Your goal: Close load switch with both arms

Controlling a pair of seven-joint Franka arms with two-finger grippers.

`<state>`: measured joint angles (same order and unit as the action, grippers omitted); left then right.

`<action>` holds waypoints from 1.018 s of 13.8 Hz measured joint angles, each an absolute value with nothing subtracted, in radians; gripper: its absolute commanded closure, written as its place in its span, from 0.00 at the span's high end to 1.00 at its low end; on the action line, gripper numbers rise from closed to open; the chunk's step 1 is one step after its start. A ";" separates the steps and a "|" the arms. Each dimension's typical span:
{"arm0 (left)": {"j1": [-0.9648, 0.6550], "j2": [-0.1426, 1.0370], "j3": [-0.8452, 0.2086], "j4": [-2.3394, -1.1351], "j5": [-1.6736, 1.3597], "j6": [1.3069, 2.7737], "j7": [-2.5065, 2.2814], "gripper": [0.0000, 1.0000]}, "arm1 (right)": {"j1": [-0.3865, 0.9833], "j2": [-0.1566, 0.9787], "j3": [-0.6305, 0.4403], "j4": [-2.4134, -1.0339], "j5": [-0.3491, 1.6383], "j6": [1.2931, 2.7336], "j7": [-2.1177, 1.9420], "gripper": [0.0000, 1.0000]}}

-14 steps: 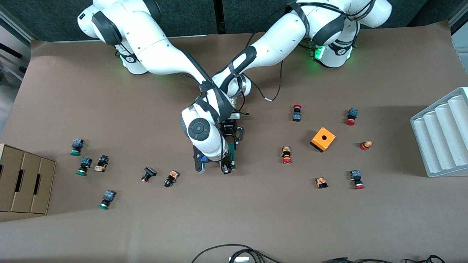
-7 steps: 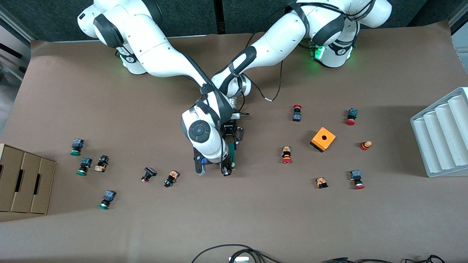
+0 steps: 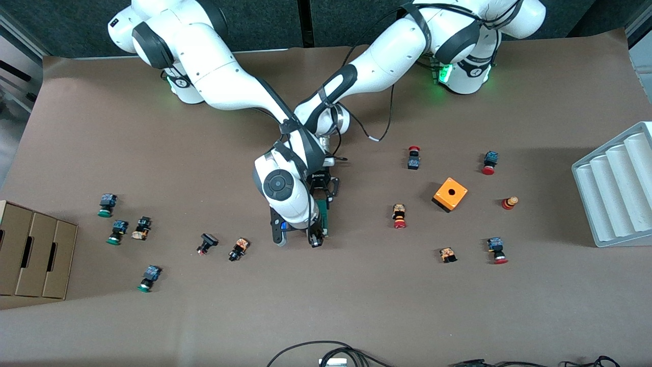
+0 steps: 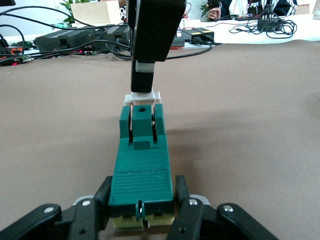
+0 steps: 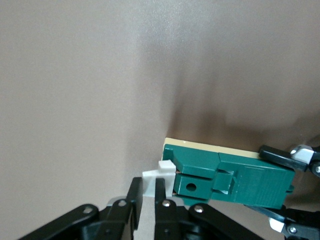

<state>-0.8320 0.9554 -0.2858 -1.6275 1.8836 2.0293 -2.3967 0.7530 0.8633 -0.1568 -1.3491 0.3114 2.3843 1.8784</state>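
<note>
Front view: the load switch [image 3: 324,218] lies near the middle of the bench [image 3: 326,306], its long axis running from the robots' bases toward the front camera, largely covered by the right arm [image 3: 239,86], whose wrist hangs directly over it. The left arm [image 3: 367,76] reaches in from its base to the same spot. The left claw [image 3: 322,196] holds the switch's end nearer the bases, and the right claw [image 3: 316,235] is at the end nearer the camera. Toward the left arm's end of the bench lie an orange cube [image 3: 450,194], several red-capped buttons [image 3: 400,216] and a grey ribbed tray [image 3: 619,186]. Toward the right arm's end lie green-capped buttons [image 3: 107,205] and a cardboard box [image 3: 33,255]. All of these are well apart from the switch. Left wrist view: the left claw [image 4: 142,210] is clamped on the dark-green body of the switch [image 4: 142,165]. The switch lies flat on the bench and points straight away from this claw, its white lever [image 4: 143,98] at the end away from it. The right claw [image 4: 145,75] comes down onto that lever. Cables and boxes sit at the bench edge. Right wrist view: the right claw [image 5: 146,197] is drawn narrow, its fingers [image 5: 134,202] pinching the white lever [image 5: 159,175] at the switch's end. The green body [image 5: 235,182] extends away to the left claw's fingertips [image 5: 282,155].
</note>
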 measured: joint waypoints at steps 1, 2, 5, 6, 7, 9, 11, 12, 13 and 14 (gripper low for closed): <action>-0.832 0.956 -0.286 -1.627 1.884 2.029 -2.397 0.54 | 0.753 0.864 -0.157 -1.349 0.311 2.384 1.878 0.17; -0.832 0.956 -0.286 -1.627 1.884 2.029 -2.397 0.54 | 0.753 0.864 -0.157 -1.348 0.311 2.385 1.878 0.17; -0.832 0.956 -0.286 -1.627 1.885 2.028 -2.397 0.54 | 0.753 0.865 -0.157 -1.348 0.311 2.385 1.878 0.17; -0.832 0.956 -0.286 -1.627 1.885 2.028 -2.397 0.54 | 0.753 0.866 -0.157 -1.348 0.311 2.387 1.878 0.17; -0.832 0.956 -0.286 -1.627 1.885 2.027 -2.397 0.54 | 0.753 0.867 -0.157 -1.348 0.311 2.389 1.878 0.17; -0.832 0.956 -0.286 -1.627 1.885 2.027 -2.397 0.54 | 0.753 0.868 -0.157 -1.348 0.311 2.390 1.878 0.17; -0.833 0.956 -0.286 -1.627 1.886 2.027 -2.397 0.54 | 0.753 0.868 -0.157 -1.348 0.311 2.390 1.878 0.22; -0.833 0.956 -0.286 -1.627 1.886 2.027 -2.397 0.54 | 0.753 0.868 -0.157 -1.348 0.311 2.390 1.878 0.41; -0.833 0.957 -0.286 -1.627 1.886 2.026 -2.397 0.54 | 0.753 0.869 -0.157 -1.348 0.311 2.390 1.878 0.79; -0.833 0.957 -0.286 -1.627 1.886 2.026 -2.397 0.54 | 0.753 0.869 -0.157 -1.348 0.311 2.390 1.878 1.00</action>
